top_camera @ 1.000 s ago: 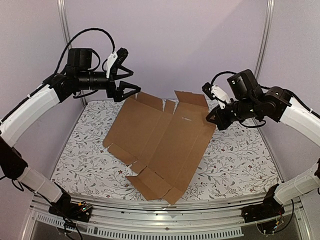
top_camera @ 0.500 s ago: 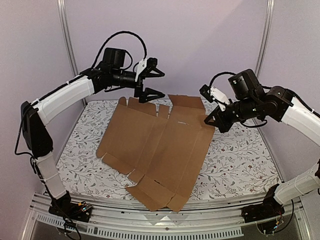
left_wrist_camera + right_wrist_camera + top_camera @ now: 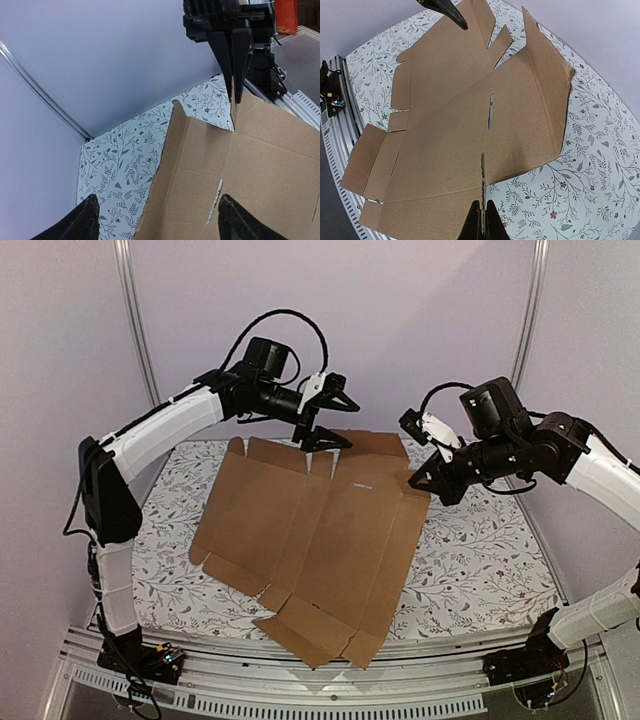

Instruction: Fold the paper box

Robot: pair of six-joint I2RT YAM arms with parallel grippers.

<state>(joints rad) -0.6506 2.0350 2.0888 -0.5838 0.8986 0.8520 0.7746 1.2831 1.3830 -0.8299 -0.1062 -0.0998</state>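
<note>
The paper box [image 3: 320, 530] is a large flat brown die-cut cardboard sheet with flaps and slots, lying across the middle of the table. My right gripper [image 3: 425, 478] is shut on a thin raised flap at the sheet's right edge. In the right wrist view the right gripper [image 3: 481, 222] pinches that upright edge of the sheet [image 3: 450, 125]. My left gripper [image 3: 335, 420] is open and empty, hovering over the sheet's far edge. In the left wrist view the left gripper [image 3: 157, 225] has its jaws wide apart above the cardboard [image 3: 260, 160], with the right gripper [image 3: 234, 60] opposite it.
A floral-patterned cover [image 3: 480, 560] lies on the table. A metal rail [image 3: 300, 660] runs along the near edge. Upright posts [image 3: 135, 330] and purple walls enclose the back and sides.
My left arm has swung right along the far edge, from the back left corner to the sheet's middle. The sheet has shifted slightly. The right gripper keeps its hold.
</note>
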